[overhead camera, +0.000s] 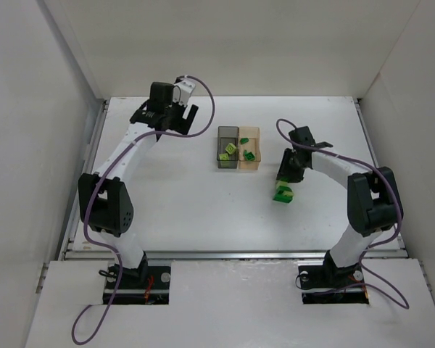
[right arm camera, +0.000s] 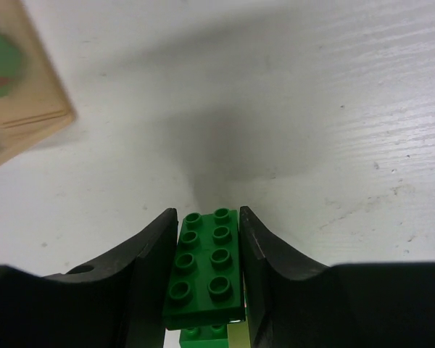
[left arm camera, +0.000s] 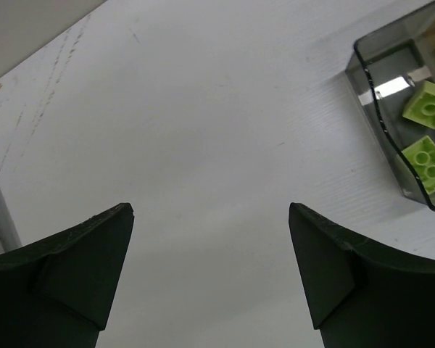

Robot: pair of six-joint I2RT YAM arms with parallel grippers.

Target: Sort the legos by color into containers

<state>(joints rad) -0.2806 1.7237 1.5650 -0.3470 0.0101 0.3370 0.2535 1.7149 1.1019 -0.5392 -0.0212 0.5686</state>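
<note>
The two joined containers stand mid-table: the smoky grey box (overhead camera: 227, 147) holds pale yellow-green legos (overhead camera: 230, 149), the amber box (overhead camera: 249, 148) holds bright green legos (overhead camera: 249, 155). My right gripper (overhead camera: 286, 181) is shut on a bright green lego (right arm camera: 205, 267), a two-by-four brick, with another green piece and a pale piece under it; the pile (overhead camera: 283, 193) lies right of the amber box (right arm camera: 18, 94). My left gripper (overhead camera: 180, 116) is open and empty at the far left; its view shows the grey box (left arm camera: 396, 123) with two pale legos (left arm camera: 427, 163).
White walls enclose the table on the left, the back and the right. A metal rail (overhead camera: 232, 254) runs along the table's near edge. Purple cables loop off both arms.
</note>
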